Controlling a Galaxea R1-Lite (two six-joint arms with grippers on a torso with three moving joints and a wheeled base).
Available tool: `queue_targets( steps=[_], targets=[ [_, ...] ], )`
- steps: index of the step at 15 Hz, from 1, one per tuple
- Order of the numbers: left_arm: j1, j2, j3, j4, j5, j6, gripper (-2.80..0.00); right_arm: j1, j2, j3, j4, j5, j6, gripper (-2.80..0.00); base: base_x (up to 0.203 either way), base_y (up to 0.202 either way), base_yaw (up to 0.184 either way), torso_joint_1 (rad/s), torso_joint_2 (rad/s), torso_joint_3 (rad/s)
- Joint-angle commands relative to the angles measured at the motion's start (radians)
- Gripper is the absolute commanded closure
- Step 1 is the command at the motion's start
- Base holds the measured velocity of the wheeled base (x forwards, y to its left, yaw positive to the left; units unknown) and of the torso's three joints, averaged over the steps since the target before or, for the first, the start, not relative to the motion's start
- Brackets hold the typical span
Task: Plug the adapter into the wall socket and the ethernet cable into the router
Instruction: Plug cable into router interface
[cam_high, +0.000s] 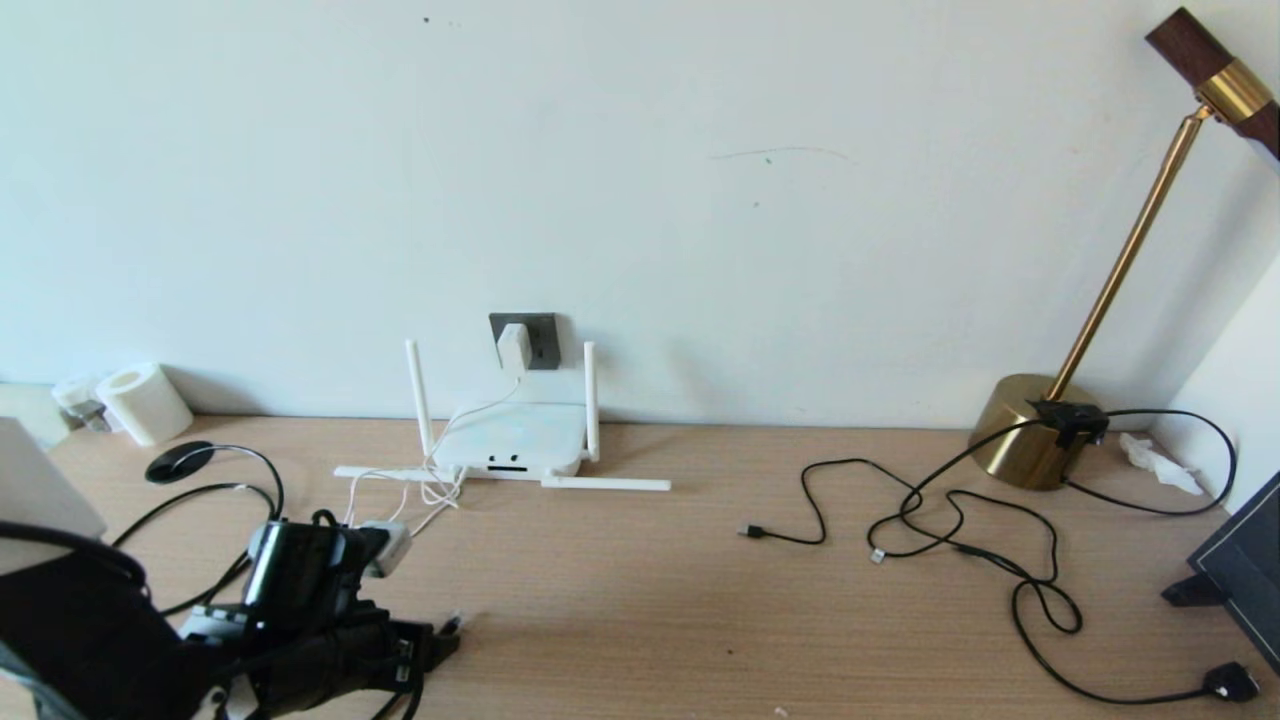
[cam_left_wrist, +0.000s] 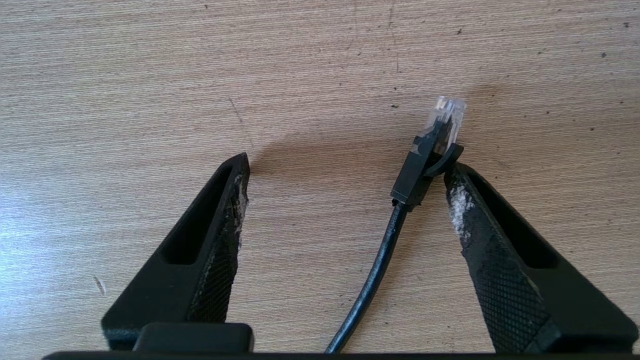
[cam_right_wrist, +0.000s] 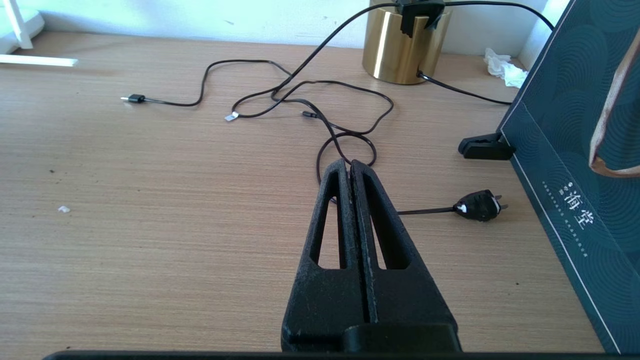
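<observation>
One router (cam_high: 512, 440) with four antennas (cam_high: 418, 398), one adapter (cam_high: 514, 347), one wall socket (cam_high: 540, 338), one ethernet cable (cam_left_wrist: 380, 260), one brass lamp (cam_high: 1035, 430) — one toilet roll (cam_high: 145, 403), one tabletop (cam_high: 700, 600).

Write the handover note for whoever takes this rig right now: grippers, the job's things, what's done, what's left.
Left gripper: open, low over the desk at the front left; the ethernet cable lies between its fingers, connector against one fingertip, not clamped.
Right gripper: shut, empty, parked over the desk's right side.
Adapter: seated in the wall socket, its white cord running down past the router.
Router: flat on the desk against the wall, below the socket.
Done: adapter plugged in.
Left: grip the ethernet connector, carry it to the router and plug it into a port.
</observation>
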Motion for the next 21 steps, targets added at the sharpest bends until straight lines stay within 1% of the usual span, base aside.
queue_targets(
  steps=[1,4,8,13,14,21],
  targets=[
    [0.000,0.014,0.000,0.000,0.001,0.000,-2.80,0.000,0.002,0.000,0.001,0.000,-0.001,0.00,0.000,0.000,0.000,0.000,0.00,0.000],
    [0.001,0.014,0.007,0.001,0.002,0.014,-2.80,0.000,0.002,0.000,0.001,0.000,-0.001,0.00,0.000,0.000,0.000,0.000,0.00,0.000],
    [0.002,0.006,0.028,-0.002,0.004,0.014,-2.80,0.000,0.002,0.000,0.001,0.000,-0.001,0.00,0.000,0.000,0.000,0.000,0.00,0.000],
    [0.002,0.011,0.025,-0.003,0.004,0.014,-2.80,0.000,0.002,0.000,0.001,0.000,-0.001,0.00,0.000,0.000,0.000,0.000,0.00,0.000],
    [0.002,0.014,0.025,-0.003,0.002,0.014,0.00,0.000,0.002,0.000,0.001,0.000,-0.001,0.00,0.000,0.000,0.000,0.000,0.00,0.000],
    [0.002,0.020,0.025,-0.003,0.001,0.014,0.00,0.000,0.002,0.000,0.001,0.000,-0.001,0.00,0.000,0.000,0.000,0.000,0.00,0.000]
  ],
)
